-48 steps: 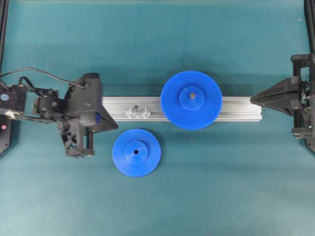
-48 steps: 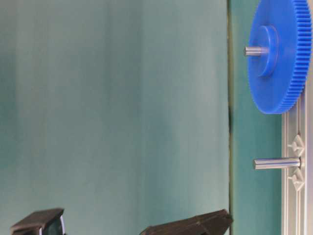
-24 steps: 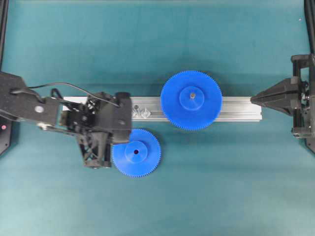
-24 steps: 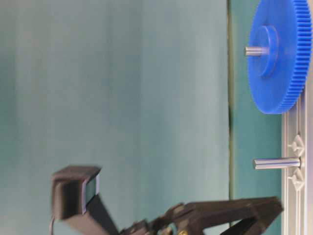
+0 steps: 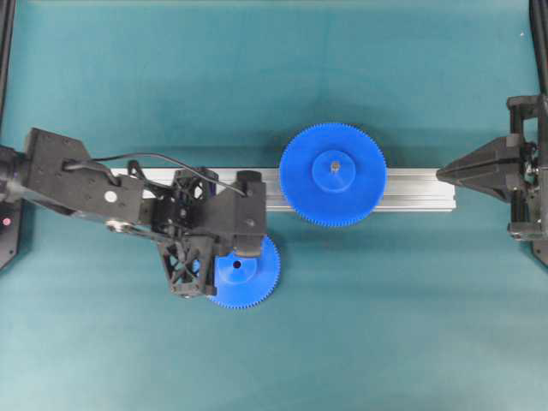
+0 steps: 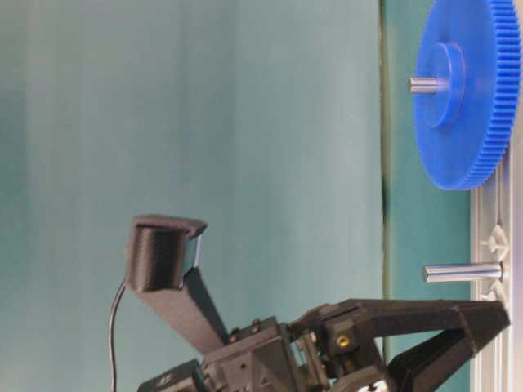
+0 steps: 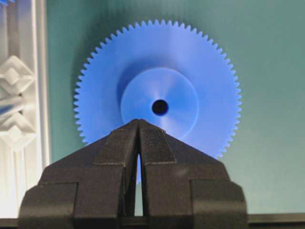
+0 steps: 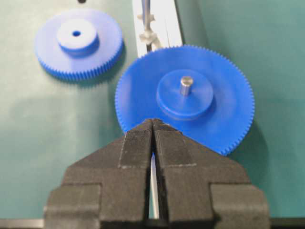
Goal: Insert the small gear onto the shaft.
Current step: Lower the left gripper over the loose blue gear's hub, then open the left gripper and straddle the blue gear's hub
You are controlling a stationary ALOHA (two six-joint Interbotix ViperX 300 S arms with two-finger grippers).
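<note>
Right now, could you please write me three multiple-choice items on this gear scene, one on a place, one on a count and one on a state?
1. Where does the small gear lie?
A. On the green mat beside the aluminium rail
B. On the shaft
C. On top of the large gear

2. How many blue gears are in view?
A. One
B. Two
C. Three

3. How do the jaws of the left gripper stand?
A. Wide open
B. Shut on the small gear
C. Shut, holding nothing

Answers:
1. A: the overhead view shows it flat on the mat, off the rail.
2. B: one small gear, and one large gear seated on its own pin.
3. C: the left wrist view shows the pads pressed together above the gear's hub, with nothing between them.
</note>
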